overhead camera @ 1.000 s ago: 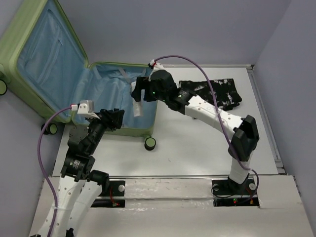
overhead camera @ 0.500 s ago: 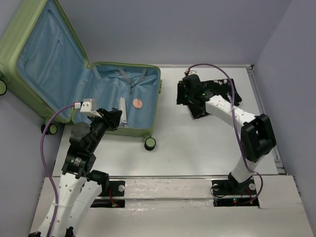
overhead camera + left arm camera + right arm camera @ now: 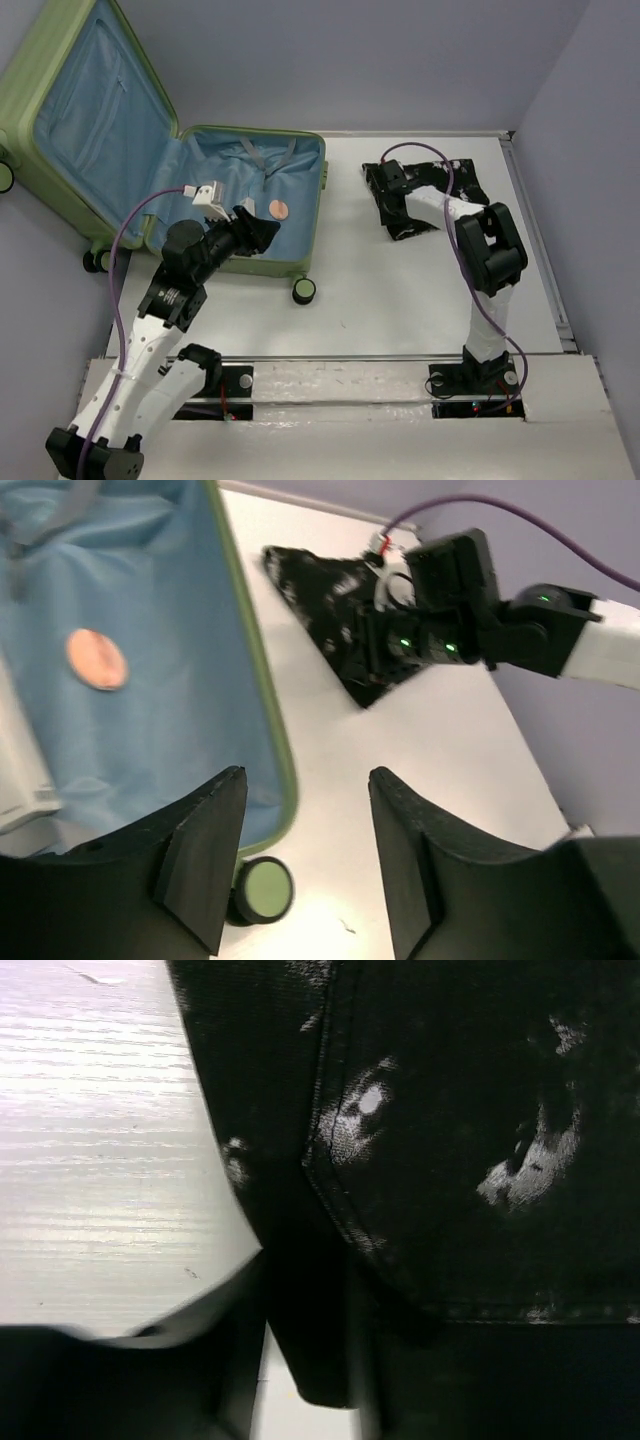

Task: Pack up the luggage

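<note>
The light-green luggage (image 3: 215, 165) lies open at the left, its lid leaning back and its blue lining (image 3: 150, 600) showing. On the lining rest a small round orange thing (image 3: 279, 209) and a white flat item (image 3: 20, 770). My left gripper (image 3: 262, 232) hovers open over the suitcase's front right rim, with nothing between its fingers (image 3: 306, 780). The black-and-white cloth (image 3: 462, 185) lies on the table to the right. At its left edge my right gripper (image 3: 385, 190) is low, and the right wrist view shows it shut (image 3: 305, 1340) on a fold of the cloth (image 3: 460, 1110).
A black wheel with a green hub (image 3: 304, 291) sticks out at the suitcase's front right corner, just under my left fingers (image 3: 262, 888). Bare white table (image 3: 380, 290) lies between suitcase and cloth. Grey walls bound the back and right sides.
My right arm left the suitcase, where a white item now lies, swung right to the cloth and closed on its edge. My left gripper moved level, turned right and reopened.
</note>
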Controlling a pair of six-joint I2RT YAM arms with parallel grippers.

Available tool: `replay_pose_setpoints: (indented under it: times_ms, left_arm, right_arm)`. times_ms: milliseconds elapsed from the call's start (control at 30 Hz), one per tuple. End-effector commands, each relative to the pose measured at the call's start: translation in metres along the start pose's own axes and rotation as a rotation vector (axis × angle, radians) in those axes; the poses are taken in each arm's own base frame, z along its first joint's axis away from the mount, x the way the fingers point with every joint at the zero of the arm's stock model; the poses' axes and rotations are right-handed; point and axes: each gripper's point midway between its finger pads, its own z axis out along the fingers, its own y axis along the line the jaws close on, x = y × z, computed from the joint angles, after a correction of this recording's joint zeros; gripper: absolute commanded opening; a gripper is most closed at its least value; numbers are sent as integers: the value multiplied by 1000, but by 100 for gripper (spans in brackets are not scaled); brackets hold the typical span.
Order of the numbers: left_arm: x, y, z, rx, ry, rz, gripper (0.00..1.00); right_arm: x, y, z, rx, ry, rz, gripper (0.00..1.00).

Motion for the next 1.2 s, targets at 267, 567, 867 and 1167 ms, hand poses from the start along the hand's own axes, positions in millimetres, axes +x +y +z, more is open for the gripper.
replay_pose_setpoints:
  times_ms: [267, 567, 867, 1167]
  left_arm:
    - [37, -101, 68, 144, 151, -71, 78]
    - [122, -121, 139, 6, 295, -56, 90]
    - [164, -86, 205, -229, 255, -70, 92]
    - [213, -42, 257, -398, 313, -23, 93]
  right_arm:
    - [92, 19, -66, -300, -1, 303, 17]
    - [112, 16, -141, -473, -161, 466, 73]
    - [86, -58, -166, -224, -372, 607, 84]
    - [62, -131, -151, -2, -441, 727, 93]
